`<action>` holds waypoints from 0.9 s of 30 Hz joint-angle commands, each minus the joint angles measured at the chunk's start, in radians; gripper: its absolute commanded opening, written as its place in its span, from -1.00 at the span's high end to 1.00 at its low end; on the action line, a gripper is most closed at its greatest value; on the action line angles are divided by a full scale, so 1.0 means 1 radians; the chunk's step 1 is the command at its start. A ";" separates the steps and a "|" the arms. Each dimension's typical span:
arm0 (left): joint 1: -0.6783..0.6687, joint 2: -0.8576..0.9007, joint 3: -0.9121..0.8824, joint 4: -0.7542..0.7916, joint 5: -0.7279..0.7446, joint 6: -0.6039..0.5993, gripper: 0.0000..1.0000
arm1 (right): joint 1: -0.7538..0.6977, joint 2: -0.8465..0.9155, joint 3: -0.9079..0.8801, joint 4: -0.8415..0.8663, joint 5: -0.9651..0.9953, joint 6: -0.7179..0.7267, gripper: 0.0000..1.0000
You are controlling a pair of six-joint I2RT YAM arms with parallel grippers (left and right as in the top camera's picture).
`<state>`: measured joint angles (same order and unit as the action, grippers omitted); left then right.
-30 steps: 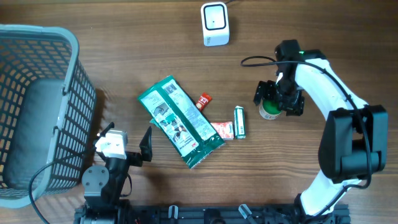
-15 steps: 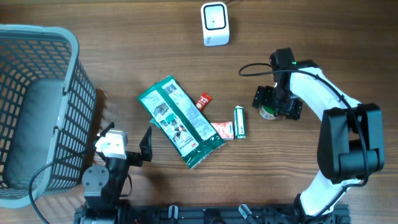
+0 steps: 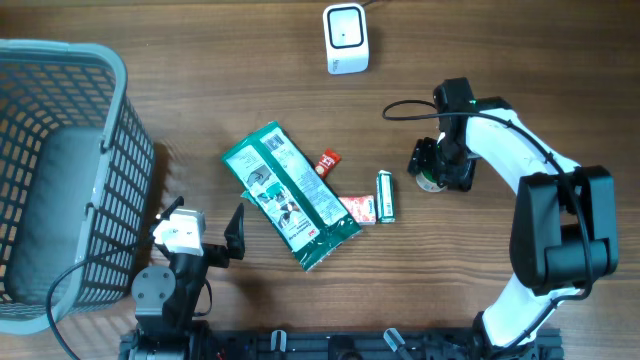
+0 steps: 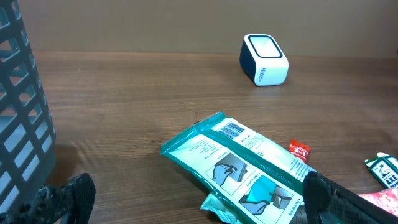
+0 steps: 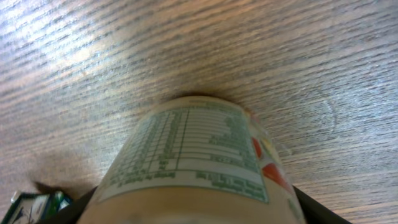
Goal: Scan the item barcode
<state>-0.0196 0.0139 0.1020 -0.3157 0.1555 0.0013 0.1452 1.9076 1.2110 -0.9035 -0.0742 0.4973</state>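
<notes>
A small green-topped bottle stands upright, right of the table's middle. The white scanner sits by the far edge.

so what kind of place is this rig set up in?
Probably a mock shop checkout: white boxy barcode scanner, grey plastic mesh basket, and a green printed pouch on a wooden tabletop.

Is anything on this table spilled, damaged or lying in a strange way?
Nothing looks spilled or damaged. The teal pouch lies diagonally, with a red sachet, a red-and-white packet and a green box loosely scattered beside it. The scanner stands apart, and the right gripper is closing around a small bottle.
</notes>
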 commanded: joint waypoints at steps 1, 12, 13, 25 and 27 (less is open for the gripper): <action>-0.003 -0.004 -0.004 0.000 0.009 -0.010 -1.00 | 0.002 0.019 0.006 -0.054 -0.039 -0.001 -0.35; -0.003 -0.004 -0.004 0.000 0.008 -0.010 -1.00 | 0.002 0.019 0.145 -0.271 -0.457 -0.176 -0.28; -0.003 -0.004 -0.004 0.000 0.009 -0.010 -1.00 | 0.002 0.019 0.145 -0.289 -0.487 -0.194 -0.27; -0.003 -0.004 -0.004 0.000 0.008 -0.010 -1.00 | 0.017 0.019 0.145 -0.494 -0.675 -0.341 -0.20; -0.003 -0.004 -0.004 0.000 0.009 -0.010 -1.00 | 0.040 0.019 0.145 -0.508 -0.714 -0.341 -0.18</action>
<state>-0.0196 0.0139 0.1020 -0.3157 0.1555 0.0013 0.1513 1.9148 1.3334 -1.3884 -0.6445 0.2024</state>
